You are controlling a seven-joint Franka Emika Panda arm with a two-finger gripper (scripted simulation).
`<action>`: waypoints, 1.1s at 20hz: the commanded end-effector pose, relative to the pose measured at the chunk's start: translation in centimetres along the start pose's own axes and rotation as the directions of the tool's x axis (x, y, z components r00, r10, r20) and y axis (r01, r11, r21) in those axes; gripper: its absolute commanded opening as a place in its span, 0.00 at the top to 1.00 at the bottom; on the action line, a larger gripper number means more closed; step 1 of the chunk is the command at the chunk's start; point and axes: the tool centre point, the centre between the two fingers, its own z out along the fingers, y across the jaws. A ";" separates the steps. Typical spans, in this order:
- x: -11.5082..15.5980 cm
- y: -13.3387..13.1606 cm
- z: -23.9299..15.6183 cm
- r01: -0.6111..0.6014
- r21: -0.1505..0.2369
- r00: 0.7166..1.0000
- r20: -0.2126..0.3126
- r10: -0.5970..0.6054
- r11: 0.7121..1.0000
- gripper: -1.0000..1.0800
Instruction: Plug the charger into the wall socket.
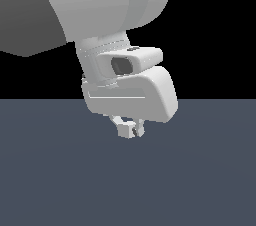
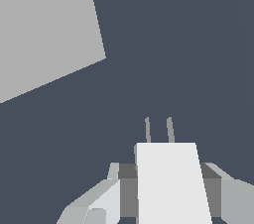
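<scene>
Claw (image 2: 166,193) clamped on the charger (image 2: 171,183), fingers (image 2: 99,200) pressed to both its flanks, two thin prongs (image 2: 158,130) pointing toward twelve o'clock over the dark tabletop (image 2: 188,59), with the wall socket (image 2: 42,29) well apart at about ten o'clock, its holes out of sight.

A: What does the end effector (image 2: 166,193) hold?

B: The charger (image 2: 168,183), an off-white block clamped between both fingers (image 2: 99,200), one on each side. Two thin prongs (image 2: 158,130) project from its far face.

A: And the wall socket (image 2: 42,29)?

B: A flat pale plate, partly in frame, well apart from the prongs, over the dark surface (image 2: 188,59).
</scene>
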 end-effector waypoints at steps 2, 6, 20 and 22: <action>0.6 -0.9 -1.2 0.093 0.042 0.996 -0.005 -0.093 0.995 1.00; 1.1 -2.0 -2.7 0.208 0.094 0.978 -0.015 -0.207 0.974 1.00; 1.7 -4.2 -6.0 0.433 0.196 0.900 -0.047 -0.433 0.880 1.00; 1.6 -4.3 -6.1 0.443 0.200 0.895 -0.048 -0.443 0.874 1.00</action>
